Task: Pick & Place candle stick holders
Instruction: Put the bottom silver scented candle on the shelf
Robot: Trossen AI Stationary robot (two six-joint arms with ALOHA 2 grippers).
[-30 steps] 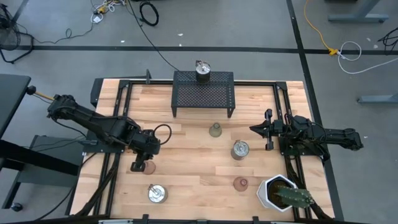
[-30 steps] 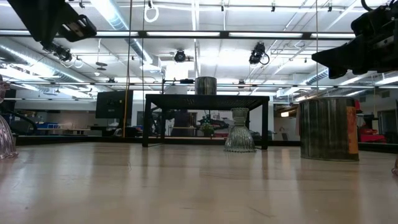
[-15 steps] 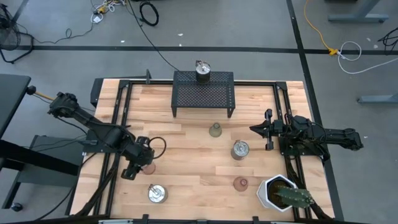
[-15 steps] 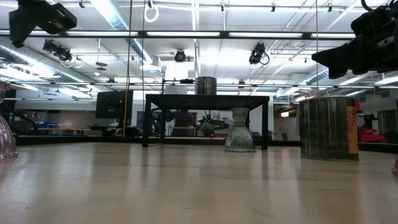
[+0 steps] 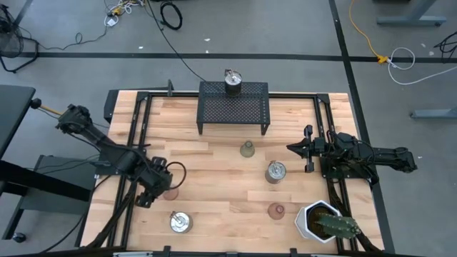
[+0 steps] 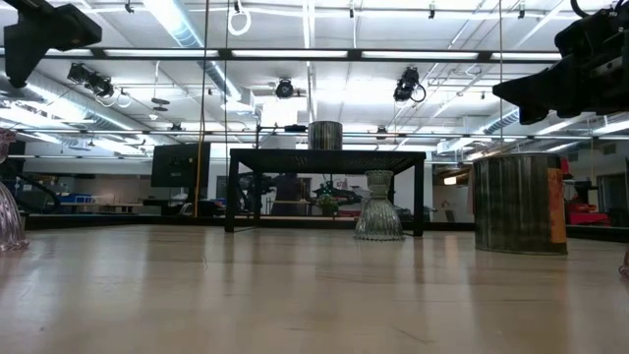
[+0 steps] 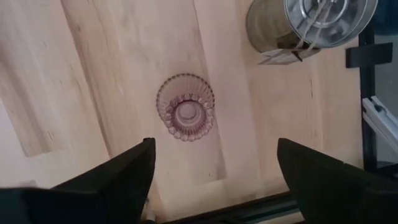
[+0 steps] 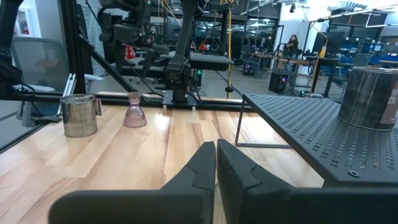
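Now the left gripper hangs over the table near its left side, and its two dark fingers stand wide apart, holding nothing. Right under them a pink glass holder stands alone on the wood, touching neither finger. Near it stands a shiny metal holder, close to the front edge.

Across the table the right gripper waits by the right side with its fingers pressed together and nothing between them.

An olive-green holder stands in the middle of the table, with a second metal holder just beside it and a second pink holder nearer the front. A third metal holder stands on top of the black mesh rack at the back. A white pot with a cactus sits in the front right corner.
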